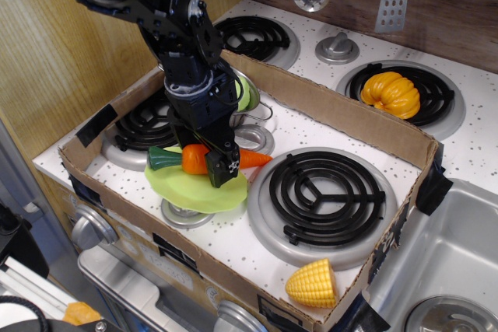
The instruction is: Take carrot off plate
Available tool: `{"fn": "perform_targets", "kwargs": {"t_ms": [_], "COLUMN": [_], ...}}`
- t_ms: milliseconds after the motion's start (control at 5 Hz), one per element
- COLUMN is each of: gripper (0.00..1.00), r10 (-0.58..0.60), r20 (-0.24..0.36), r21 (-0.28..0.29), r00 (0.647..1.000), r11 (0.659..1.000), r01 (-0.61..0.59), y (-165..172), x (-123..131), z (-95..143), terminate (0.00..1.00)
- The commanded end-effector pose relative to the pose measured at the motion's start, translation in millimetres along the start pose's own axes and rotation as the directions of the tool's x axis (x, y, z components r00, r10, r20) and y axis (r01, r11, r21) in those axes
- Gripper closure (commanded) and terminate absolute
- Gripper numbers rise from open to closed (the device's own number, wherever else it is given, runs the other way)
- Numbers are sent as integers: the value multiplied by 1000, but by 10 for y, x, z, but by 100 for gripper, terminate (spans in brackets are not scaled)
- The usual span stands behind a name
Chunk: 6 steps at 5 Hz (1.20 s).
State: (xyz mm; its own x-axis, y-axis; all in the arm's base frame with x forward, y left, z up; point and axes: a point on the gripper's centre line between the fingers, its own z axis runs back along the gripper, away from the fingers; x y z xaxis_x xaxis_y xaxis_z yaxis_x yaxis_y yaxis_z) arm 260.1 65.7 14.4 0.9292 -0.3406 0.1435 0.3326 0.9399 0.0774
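The orange carrot with its dark green stem end to the left lies across the lime-green plate, which sits at the front left of the stove inside a cardboard box. My gripper is low over the carrot's middle, jaws astride it. The near finger stands in front of the carrot and reaches down to the plate. The far finger is hidden behind the carrot. The jaws look open around the carrot, which rests on the plate.
Cardboard box walls ring the front burners. A large black burner lies right of the plate. A steel pan sits behind the arm. Yellow corn lies at the box's front corner, and a pumpkin on the back right burner.
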Motion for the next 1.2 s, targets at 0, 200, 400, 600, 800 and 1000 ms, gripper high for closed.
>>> {"fn": "perform_targets", "kwargs": {"t_ms": [0, 200, 400, 600, 800, 1000], "gripper": [100, 100, 100, 100, 100, 100], "r10": [-3, -24, -17, -34, 64, 277], "r20": [35, 39, 4, -48, -57, -78], "r21": [13, 8, 7, -58, -122, -145], "r00": [999, 999, 1000, 998, 996, 958], "r11": [1000, 1000, 1000, 998, 990, 947], "r01": [2, 24, 17, 31, -70, -286], "y": [62, 67, 76, 73, -48, -223], "x": [58, 93, 183, 271, 340, 439], "z": [71, 143, 368, 551, 683, 816], "terminate": [0, 0, 0, 0, 0, 0]}}
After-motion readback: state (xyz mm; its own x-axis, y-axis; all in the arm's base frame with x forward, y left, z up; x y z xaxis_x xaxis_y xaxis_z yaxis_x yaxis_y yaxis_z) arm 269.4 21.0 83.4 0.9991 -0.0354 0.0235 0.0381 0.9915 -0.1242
